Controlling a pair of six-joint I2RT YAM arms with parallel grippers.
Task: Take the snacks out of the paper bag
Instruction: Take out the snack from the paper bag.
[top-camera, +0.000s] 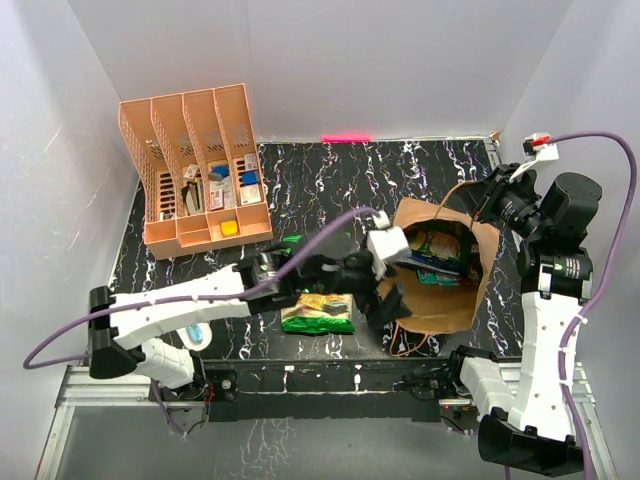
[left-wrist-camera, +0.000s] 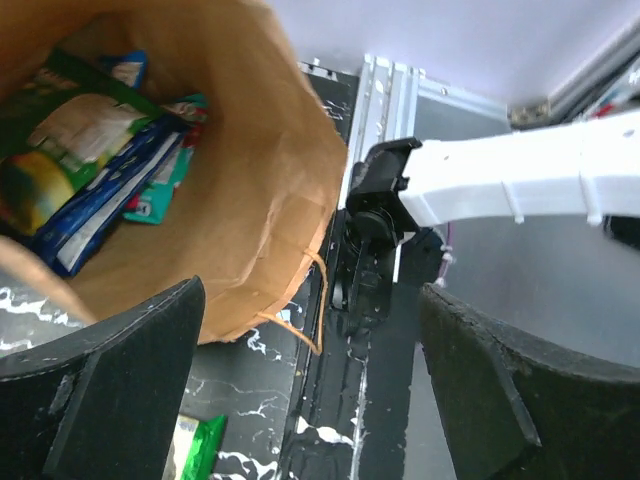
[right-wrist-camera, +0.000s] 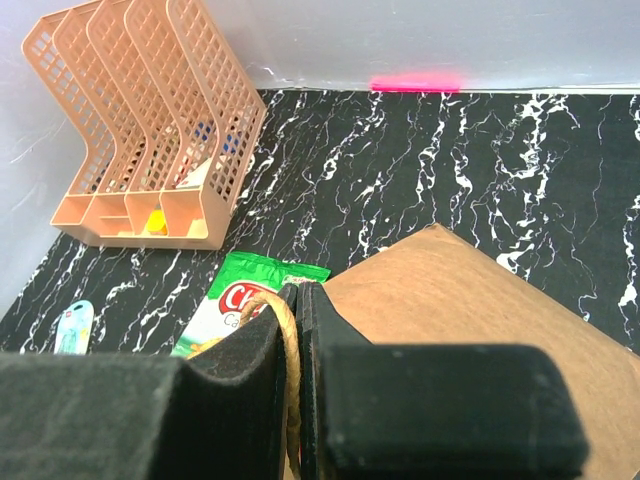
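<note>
Your paper bag (top-camera: 445, 305) stands upright right of centre on the table (right-wrist-camera: 450, 170), mouth open upward, and most of the snacks (left-wrist-camera: 90, 170) are inside it: you can count a green packet, a blue-and-white one and a teal one stacked against the bag's wall in the left wrist view. Only one green packet (top-camera: 318, 315) is out, lying flat on the table just left of the bag's mouth, so by my reckoning you are early in the job, with several packets left to fetch. Your left gripper (left-wrist-camera: 312, 292) hangs at the mouth with its jaws spread wide and nothing between them, well placed to reach in for the next packet. Your right gripper (right-wrist-camera: 300, 330) is clamped tight on the bag's twine handle (right-wrist-camera: 291, 370) at the far side, which seems to steady the bag. Further off, the orange file organiser (top-camera: 200, 170) stands at the back left corner, and a small light-blue gadget (top-camera: 197, 337) lies near the left arm's base; neither needs touching.
</note>
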